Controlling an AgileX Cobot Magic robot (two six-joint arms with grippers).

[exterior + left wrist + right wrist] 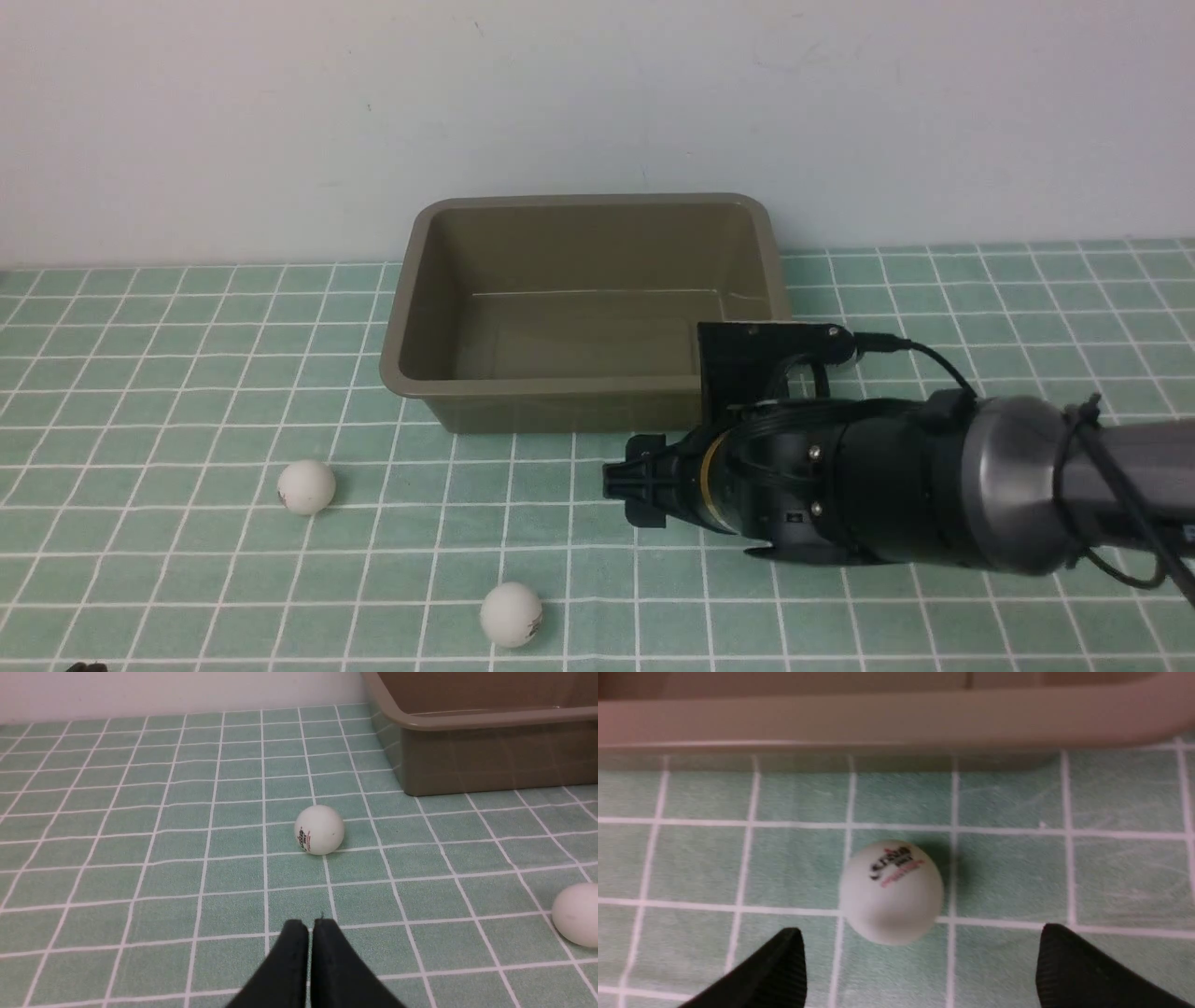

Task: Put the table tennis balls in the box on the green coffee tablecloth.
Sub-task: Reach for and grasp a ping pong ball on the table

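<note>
1. Target: table tennis ball (pixel 892 891), printed mark up, resting on the green coffee tablecloth (pixel 1111 872) near the box (pixel 896 718) but apart from its near wall. The right arm hides it in the front view.
2. Right gripper (pixel 920 931): jaws wide apart, one finger on each side, tips short of the ball's middle. Nothing held.
3. Judged step: grasping this ball. Advance until the pads straddle its widest line, then close gently. It is light and round, so an off-centre pinch would likely squirt it away. Lift clear of the flared rim before release.
4. Box interior, front view: floor bare, no balls inside.
5. Second ball (pixel 305 486) and third ball (pixel 511 614): on the cloth ahead of the box's left corner, apart from each other.
6. Left gripper (pixel 310 924): fingers pressed together, empty, raised over the cloth.
</note>
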